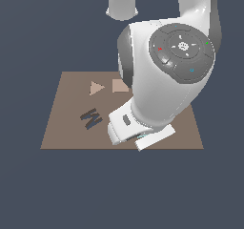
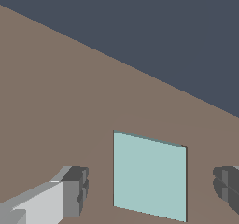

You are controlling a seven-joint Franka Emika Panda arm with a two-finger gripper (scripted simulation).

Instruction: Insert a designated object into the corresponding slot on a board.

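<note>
In the wrist view the pale teal square block (image 2: 149, 175) lies flat in the brown board (image 2: 70, 101), its face about level with the surface. The slot (image 2: 186, 181) shows only as a thin dark line along two of the block's edges. My gripper (image 2: 151, 188) straddles the block and is open. One finger (image 2: 74, 190) and the other finger (image 2: 227, 185) each stand clear of the block's sides with board showing between. In the exterior view the arm's hand (image 1: 136, 128) covers this spot, and only a teal sliver of the block (image 1: 142, 136) shows.
On the board (image 1: 62, 128) a dark M-shaped cutout (image 1: 90, 118) lies toward the exterior view's left of the hand. Two flat tan shapes (image 1: 96, 87) (image 1: 119, 85) sit farther back. The arm's bulk hides the board's middle and right part.
</note>
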